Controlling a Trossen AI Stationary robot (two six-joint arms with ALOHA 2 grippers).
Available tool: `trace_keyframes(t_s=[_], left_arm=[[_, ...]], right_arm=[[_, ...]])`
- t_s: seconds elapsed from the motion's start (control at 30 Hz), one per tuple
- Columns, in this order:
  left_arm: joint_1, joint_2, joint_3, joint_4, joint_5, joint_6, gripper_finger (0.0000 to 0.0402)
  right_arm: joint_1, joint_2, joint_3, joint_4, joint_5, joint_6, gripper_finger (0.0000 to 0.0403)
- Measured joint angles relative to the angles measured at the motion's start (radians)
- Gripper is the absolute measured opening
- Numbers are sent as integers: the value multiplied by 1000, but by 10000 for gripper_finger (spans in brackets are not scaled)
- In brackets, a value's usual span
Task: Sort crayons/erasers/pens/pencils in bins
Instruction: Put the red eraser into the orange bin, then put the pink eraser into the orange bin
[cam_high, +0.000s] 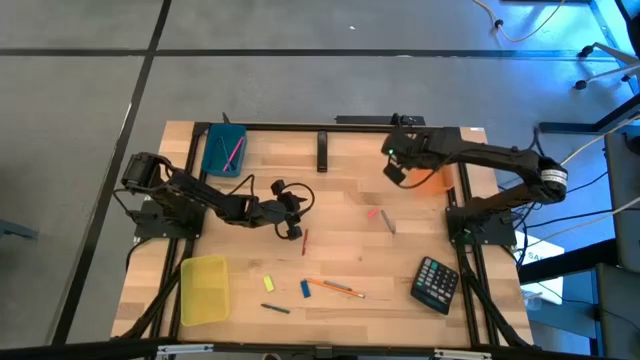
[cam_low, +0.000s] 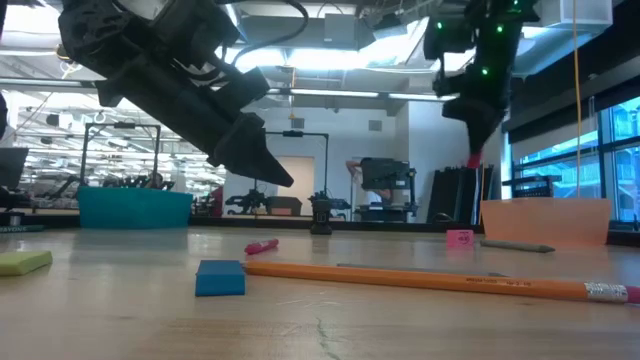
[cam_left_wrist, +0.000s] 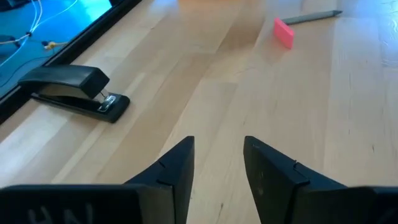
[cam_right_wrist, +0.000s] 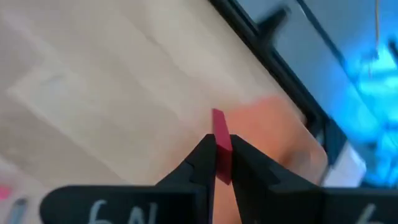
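My right gripper (cam_high: 396, 172) hangs high over the table just left of the orange bin (cam_high: 438, 181), shut on a thin red stick (cam_right_wrist: 219, 140); I cannot tell whether it is a crayon or an eraser. My left gripper (cam_high: 292, 215) is open and empty above the table's middle, and its fingers show apart in its wrist view (cam_left_wrist: 217, 152). A pink eraser (cam_high: 372, 212) and a grey pen (cam_high: 388, 223) lie between the arms. A red crayon (cam_high: 304, 240), a yellow eraser (cam_high: 268, 283), a blue eraser (cam_high: 305, 288) and an orange pencil (cam_high: 336, 288) lie nearer the front. The teal bin (cam_high: 223, 148) holds pink sticks. My right gripper pinches the red stick's flat sides (cam_right_wrist: 221, 163) between its two fingertips. The fingers point down from above. The stick is lifted clear of the table, and its lower end (cam_low: 473, 158) pokes out below the fingertips.
The yellow bin (cam_high: 203, 290) stands at the front left. A black calculator (cam_high: 436, 283) lies at the front right. A black stapler (cam_high: 323, 150) lies at the far middle. A dark pen (cam_high: 275, 308) lies near the front edge.
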Motion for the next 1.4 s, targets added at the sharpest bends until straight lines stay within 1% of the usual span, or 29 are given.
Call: trace_keyframes(t_s=[0.1,0.17,0.27,0.4,0.5,0.6,0.67,0.77,0.83,1.0,1.07,1.17,1.3,1.4], left_arm=[[-1,0,0,-8,0,0,133],[-4,0,0,-16,0,-2,133],[-5,0,0,-30,0,-4,131],[-5,0,0,-34,0,-12,132],[-5,0,0,-34,0,-14,133],[-5,0,0,-34,0,-14,131],[-5,0,0,-34,0,-14,131],[-5,0,0,-34,0,-12,133],[-4,0,0,-34,0,-5,132],[-4,0,0,-34,0,4,132],[-4,0,0,-34,0,4,132],[-4,0,0,-34,0,1,132],[-4,0,0,-32,0,0,133],[-4,0,0,-24,0,0,133]], right_arm=[[-70,0,-1,-55,30,43,39],[-113,0,-17,-61,52,56,39],[-172,0,-59,-56,40,51,50],[-212,0,-126,-31,-15,52,86],[-219,0,-163,-20,-14,54,122],[-215,0,-167,-15,-15,43,159],[-187,0,-156,-8,-59,-2,179],[-107,0,-146,61,-214,-135,196],[-34,1,-146,95,-301,-245,199],[134,3,-189,237,-457,-470,190],[190,3,-218,320,-484,-537,185],[250,5,-267,451,-489,-609,179],[284,15,-316,573,-553,-631,174],[289,36,-325,593,-609,-617,173]])
